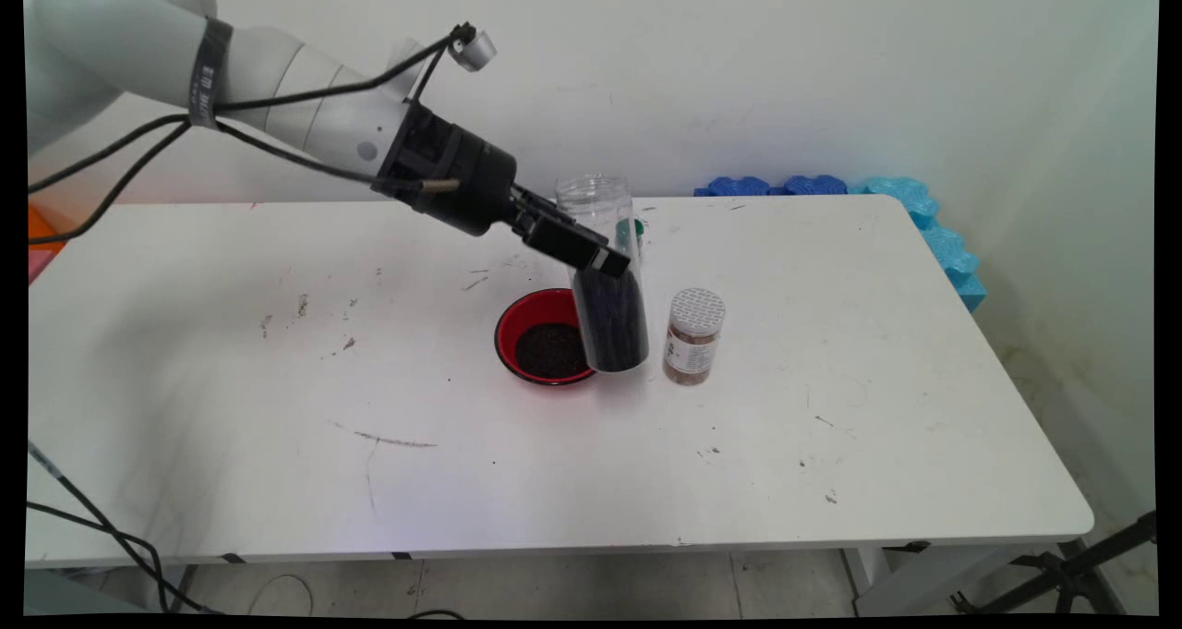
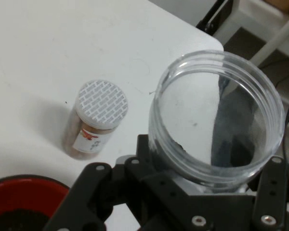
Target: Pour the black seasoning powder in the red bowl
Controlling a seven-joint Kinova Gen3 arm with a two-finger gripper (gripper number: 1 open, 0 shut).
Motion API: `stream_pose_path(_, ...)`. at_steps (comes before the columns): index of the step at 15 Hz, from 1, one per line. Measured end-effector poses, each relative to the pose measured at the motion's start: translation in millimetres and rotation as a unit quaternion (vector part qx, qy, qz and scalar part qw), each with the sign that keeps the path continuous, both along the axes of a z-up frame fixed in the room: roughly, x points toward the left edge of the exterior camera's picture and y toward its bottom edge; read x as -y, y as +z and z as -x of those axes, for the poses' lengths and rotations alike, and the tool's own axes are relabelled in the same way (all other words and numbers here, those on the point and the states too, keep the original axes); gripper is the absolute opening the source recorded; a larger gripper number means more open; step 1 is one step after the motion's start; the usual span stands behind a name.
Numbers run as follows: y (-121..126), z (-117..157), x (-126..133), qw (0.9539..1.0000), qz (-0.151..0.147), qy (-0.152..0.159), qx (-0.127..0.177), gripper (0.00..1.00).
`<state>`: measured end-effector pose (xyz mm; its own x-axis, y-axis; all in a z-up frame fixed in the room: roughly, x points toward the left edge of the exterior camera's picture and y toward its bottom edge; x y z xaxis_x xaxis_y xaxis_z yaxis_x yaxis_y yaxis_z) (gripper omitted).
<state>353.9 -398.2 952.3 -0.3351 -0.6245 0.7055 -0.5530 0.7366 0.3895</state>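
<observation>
Jaws (image 1: 605, 264) clamp clear jar (image 1: 605, 283) beside red bowl (image 1: 540, 338).

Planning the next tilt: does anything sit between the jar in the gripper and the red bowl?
Nothing visible does. The gripper grips the clear jar directly beside the red bowl; the small capped bottle stands on the jar's far side.

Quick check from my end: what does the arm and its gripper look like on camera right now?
A white arm of rounded segments, wrapped by a dark lettered band, with black cables looped alongside. A small silver cylinder sits above the wrist. The gripper is black, with a bolted two-finger linkage.
</observation>
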Motion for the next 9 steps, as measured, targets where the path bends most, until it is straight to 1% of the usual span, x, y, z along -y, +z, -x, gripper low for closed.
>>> stream_pose_path(2,1.3,1.5,-3.8,0.9992,0.028,-0.023,0.017,0.0)
stream_pose_path(3,1.8,2.7,-6.0,0.9981,0.042,-0.036,0.026,0.0)
stream_pose_path(5,2.8,4.9,-10.3,0.9949,0.068,-0.061,0.042,0.0)
stream_pose_path(7,3.6,7.3,-14.2,0.9905,0.092,-0.084,0.059,0.0)
stream_pose_path(9,4.4,9.2,-17.4,0.9862,0.112,-0.1,0.071,0.0)
